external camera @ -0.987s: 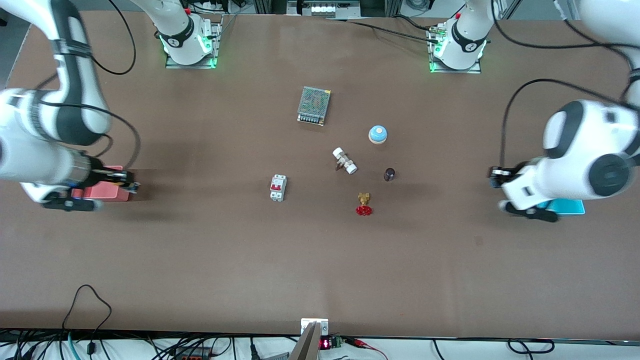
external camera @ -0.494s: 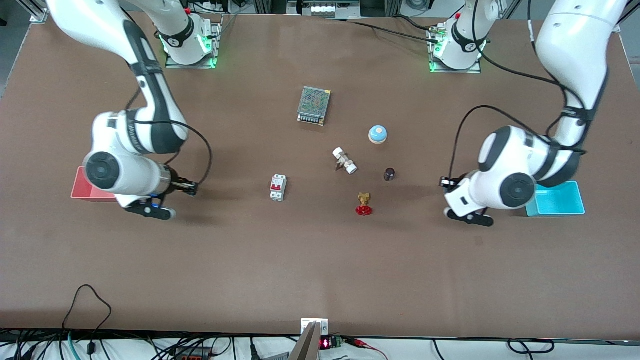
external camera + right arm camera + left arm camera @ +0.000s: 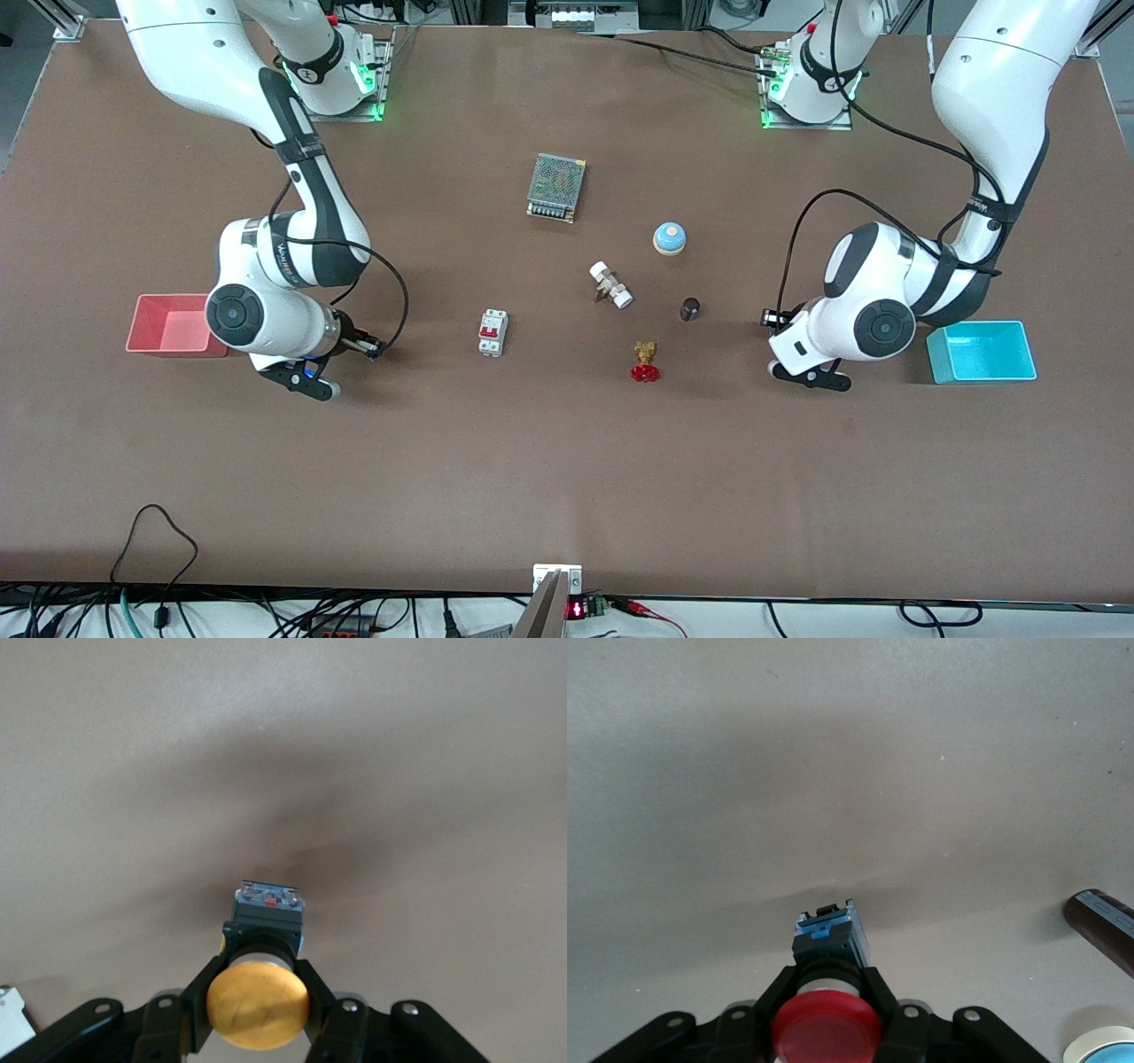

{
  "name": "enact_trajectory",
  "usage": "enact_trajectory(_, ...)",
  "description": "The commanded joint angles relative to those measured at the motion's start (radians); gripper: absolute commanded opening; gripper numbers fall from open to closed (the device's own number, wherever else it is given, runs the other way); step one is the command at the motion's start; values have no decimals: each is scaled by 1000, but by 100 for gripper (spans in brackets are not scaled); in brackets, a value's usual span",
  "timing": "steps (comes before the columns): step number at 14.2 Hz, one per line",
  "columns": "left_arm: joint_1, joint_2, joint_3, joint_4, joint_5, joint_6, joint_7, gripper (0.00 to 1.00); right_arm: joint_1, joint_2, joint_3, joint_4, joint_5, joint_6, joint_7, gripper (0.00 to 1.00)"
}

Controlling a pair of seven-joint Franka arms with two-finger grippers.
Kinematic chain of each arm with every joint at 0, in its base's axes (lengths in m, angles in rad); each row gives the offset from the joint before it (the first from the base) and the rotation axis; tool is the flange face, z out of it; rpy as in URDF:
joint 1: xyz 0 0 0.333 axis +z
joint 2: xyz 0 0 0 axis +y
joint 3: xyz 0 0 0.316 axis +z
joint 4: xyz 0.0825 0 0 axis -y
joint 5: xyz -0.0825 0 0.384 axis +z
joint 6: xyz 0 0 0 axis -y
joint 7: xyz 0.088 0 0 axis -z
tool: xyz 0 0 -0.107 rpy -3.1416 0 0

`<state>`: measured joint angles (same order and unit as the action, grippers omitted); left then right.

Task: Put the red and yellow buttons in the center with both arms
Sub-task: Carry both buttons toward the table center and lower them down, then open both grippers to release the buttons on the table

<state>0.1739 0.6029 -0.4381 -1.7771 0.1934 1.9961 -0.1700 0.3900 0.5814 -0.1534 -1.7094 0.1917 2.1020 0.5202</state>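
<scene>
Both arms have swung inward from the bins. The left hand [image 3: 827, 1014] grips the red button [image 3: 826, 1028]; the right hand [image 3: 258, 992] grips the yellow button [image 3: 257, 1004], each over bare counter [image 3: 567, 461].

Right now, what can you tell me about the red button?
The red button has a round, smooth red mushroom cap, a silvery collar under it, and a short black body that ends in a blue block. It looks like plastic. The left gripper holds it, its black fingers pinching the neck just under the cap. The button is up in the air over bare brown table, toward the left arm's end, with its blue end pointing away from the gripper. Nothing else touches it.
</scene>
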Motion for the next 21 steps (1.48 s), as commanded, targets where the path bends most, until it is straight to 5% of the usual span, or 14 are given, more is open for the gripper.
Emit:
enact_trajectory(1, -11, 26, 2, -4, 18, 47, -14, 20, 23, 23, -11, 21, 40, 1, 24, 36)
enact_trajectory(3, -11, 38, 1, -4, 67, 56, -14, 22, 29, 35, -11, 21, 44, 6, 24, 36)
enact_trajectory(4, -10, 40, 1, -4, 81, 56, -14, 35, 35, 38, -11, 21, 44, 13, 24, 36)
enact_trajectory(5, -10, 51, 2, -4, 81, 58, -19, 84, 36, 38, -11, 21, 44, 18, 24, 36)
enact_trajectory(6, -8, 55, 1, -4, 83, 56, -26, 100, 36, 43, -11, 21, 46, 18, 24, 36)
enact_trajectory(8, -8, 54, 1, -4, 83, 55, -61, 100, 36, 48, -9, 19, 46, 27, 26, 46)
enact_trajectory(10, -13, 46, 1, -2, 83, 46, -91, 100, 36, 48, -9, 21, 46, 29, 24, 100)
enact_trajectory(16, -16, -75, -5, 44, 86, -74, -71, 100, 33, -76, -17, 62, 37, -40, 3, 100)
enact_trajectory(21, 36, -126, -5, 214, 69, -271, 173, 100, -8, -187, -54, 207, 6, -235, -103, 100)
